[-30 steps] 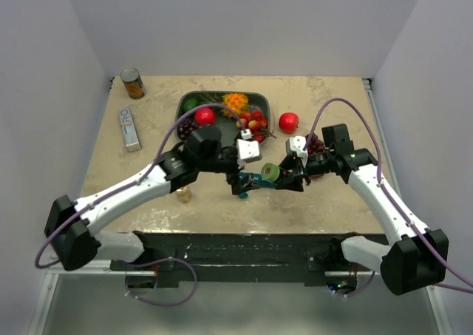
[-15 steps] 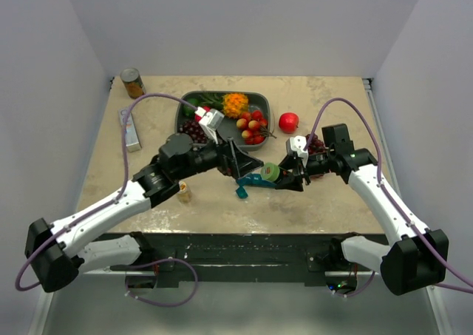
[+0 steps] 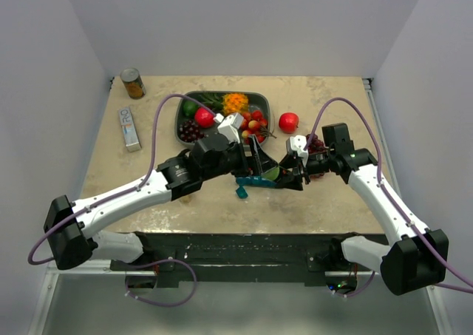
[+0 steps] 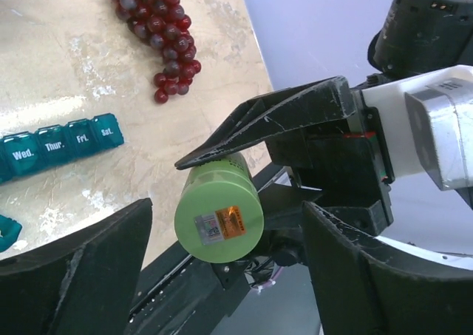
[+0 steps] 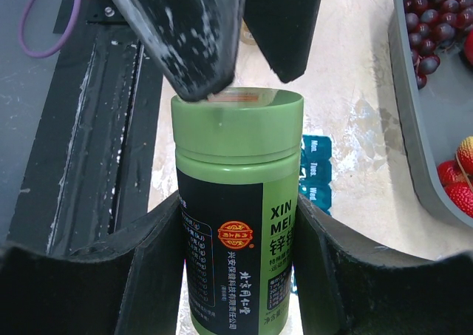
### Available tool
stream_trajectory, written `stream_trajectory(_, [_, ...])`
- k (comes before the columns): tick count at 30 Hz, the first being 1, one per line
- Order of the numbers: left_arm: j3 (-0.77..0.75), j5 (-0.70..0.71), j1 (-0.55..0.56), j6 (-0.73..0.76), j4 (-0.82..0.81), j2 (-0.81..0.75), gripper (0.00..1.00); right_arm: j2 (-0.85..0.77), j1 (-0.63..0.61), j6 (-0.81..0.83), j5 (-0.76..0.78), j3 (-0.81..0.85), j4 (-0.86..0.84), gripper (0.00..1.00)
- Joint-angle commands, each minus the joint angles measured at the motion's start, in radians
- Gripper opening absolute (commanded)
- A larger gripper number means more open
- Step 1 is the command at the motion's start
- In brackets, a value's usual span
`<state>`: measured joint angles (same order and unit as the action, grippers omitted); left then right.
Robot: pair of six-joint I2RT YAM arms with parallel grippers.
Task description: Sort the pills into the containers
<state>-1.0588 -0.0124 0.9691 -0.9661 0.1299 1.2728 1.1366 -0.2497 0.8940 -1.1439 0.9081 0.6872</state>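
1. At the far left of the table (image 3: 332, 98), a tin can (image 3: 133, 83) and a flat box (image 3: 129, 128) stand well apart from the work. Their print is too small to read.
2. The left gripper (image 3: 255, 160) reaches in with its jaws spread wide on either side of the cap (image 4: 219, 228). It touches nothing and holds nothing, and it looks lined up to grasp the cap and twist it off.
3. The containers (image 4: 63, 144) lie on the table just beside the two grippers, probably so the pills have little way to travel. Their lids read "Wed.", "Thur.", "Fri." and "Sat."
4. The green pill bottle (image 5: 236, 202) hangs on its side above the table, with its cap turned toward the left arm. The label shows "XIN" and "MEI" beside Chinese characters. An orange sticker on the cap is too small to read.
5. The right gripper (image 3: 294, 176) is clamped about halfway closed on the bottle's body, which braces the bottle for the other arm.
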Motion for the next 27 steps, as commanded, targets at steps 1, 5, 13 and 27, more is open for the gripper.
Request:
stream_trajectory(1, [-0.049,0.028,0.005,-0.005,0.008,0.029,0.83,-0.017,0.0,-0.006,-0.037,0.023,-0.028,0.0])
stream_trajectory(5, [-0.072,0.017,0.013,0.006,0.014,0.051,0.79,-0.015,0.001,-0.01,-0.036,0.023,-0.031,0.0])
stream_trajectory(13, [-0.095,-0.052,0.019,0.084,0.039,0.083,0.55,-0.015,0.0,-0.017,-0.034,0.021,-0.034,0.0])
stream_trajectory(27, [-0.096,-0.784,-0.063,1.379,0.216,0.166,0.05,-0.023,0.0,0.002,-0.047,0.023,-0.017,0.0])
